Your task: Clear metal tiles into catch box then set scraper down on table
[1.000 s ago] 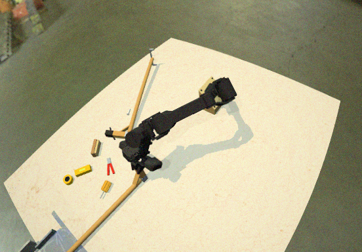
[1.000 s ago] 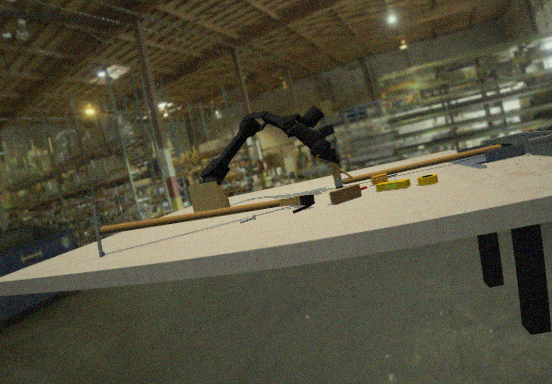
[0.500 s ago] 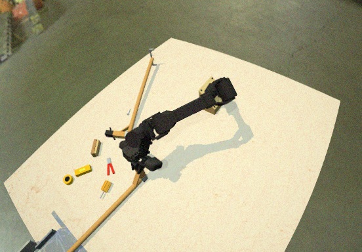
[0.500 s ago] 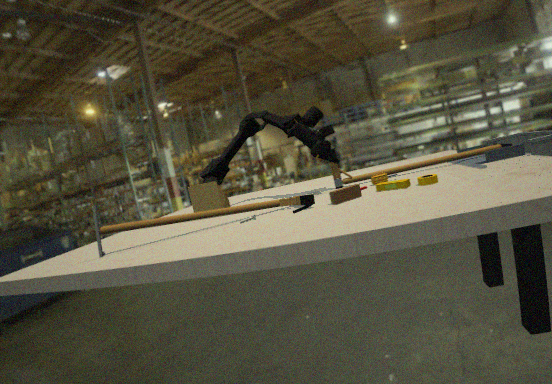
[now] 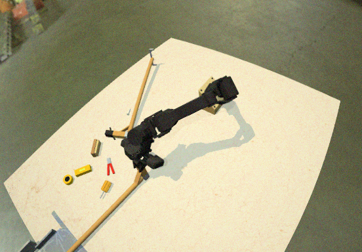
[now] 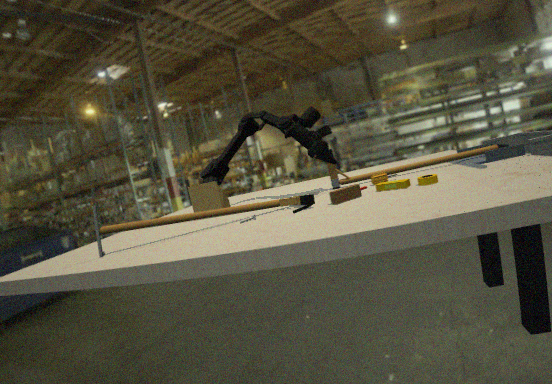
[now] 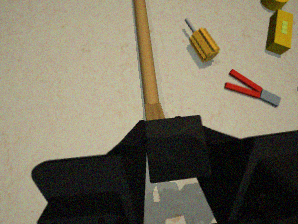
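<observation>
1. Top view: grey steel bench plate [image 5: 63, 239] sits at the near-left corner of the cream table top [image 5: 229, 164], cut off by the frame edge. Dark catch box [image 5: 27, 246] is just visible beside it at the very corner; contents can't be made out, no tiles discernible at this res.
2. Long wooden-handled scraper [image 5: 108, 211] runs diagonally from under the black parallel-jaw gripper [image 5: 140, 168] down to the plate; far tip overlaps the plate's edge in top view.
3. Wrist view: scraper's handle [image 7: 146, 60] goes straight away from the jaws, its near end tucked under the black block between them. Fingers clenched on that handle end, grasp firm.
4. Exterior view: gripper [image 6: 332, 167] points down at the table, scraper shaft [image 6: 420, 163] slopes off to the right toward the grey plate [image 6: 520, 147].
5. Second long wooden pole w/ metal hook tip [image 5: 141, 93] lies separate on the table, from the far-left edge down to near the arm's wrist; a short black-ended stub [image 5: 113, 133] branches from it.
6. Loose clutter left of gripper, all apart from scraper: small wooden block [image 5: 95, 147], yellow rectangular block [image 5: 82, 170], yellow-black ring [image 5: 67, 179], red-handled pliers [image 5: 110, 167], orange ribbed part w/ metal pins [image 5: 105, 187].
7. Arm's tan base block [image 5: 210, 95] sits mid-table, far side.
</observation>
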`<state>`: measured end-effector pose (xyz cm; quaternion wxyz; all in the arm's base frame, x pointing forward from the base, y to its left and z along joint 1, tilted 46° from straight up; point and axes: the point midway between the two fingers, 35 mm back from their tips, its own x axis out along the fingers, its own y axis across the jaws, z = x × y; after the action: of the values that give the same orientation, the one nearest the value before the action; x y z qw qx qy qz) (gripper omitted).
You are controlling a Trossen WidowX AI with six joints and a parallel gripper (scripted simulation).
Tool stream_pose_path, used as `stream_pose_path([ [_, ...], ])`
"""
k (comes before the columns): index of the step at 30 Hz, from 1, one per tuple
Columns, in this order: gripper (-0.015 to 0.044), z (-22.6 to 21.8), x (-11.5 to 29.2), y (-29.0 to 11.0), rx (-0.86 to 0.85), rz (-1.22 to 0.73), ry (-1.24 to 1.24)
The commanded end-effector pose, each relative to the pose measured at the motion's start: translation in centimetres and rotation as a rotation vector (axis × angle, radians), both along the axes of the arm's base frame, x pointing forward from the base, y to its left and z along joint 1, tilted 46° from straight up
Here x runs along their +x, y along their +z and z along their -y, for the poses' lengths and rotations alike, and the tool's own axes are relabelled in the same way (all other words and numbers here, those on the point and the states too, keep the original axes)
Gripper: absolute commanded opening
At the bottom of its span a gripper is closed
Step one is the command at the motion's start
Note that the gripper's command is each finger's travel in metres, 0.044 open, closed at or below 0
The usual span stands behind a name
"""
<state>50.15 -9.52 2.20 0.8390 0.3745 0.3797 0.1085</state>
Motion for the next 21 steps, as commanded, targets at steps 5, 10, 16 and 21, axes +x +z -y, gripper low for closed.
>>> stream_pose_path([
  [5,0.0,0.4,-1.2,0.3,-0.002,0.005,-0.005],
  [10,0.0,0.5,-1.9,0.4,-0.003,0.005,-0.005],
  [16,0.0,0.5,-2.8,0.5,-0.003,0.004,-0.005],
  [21,0.0,0.5,-3.6,0.5,-0.004,0.004,-0.005],
])
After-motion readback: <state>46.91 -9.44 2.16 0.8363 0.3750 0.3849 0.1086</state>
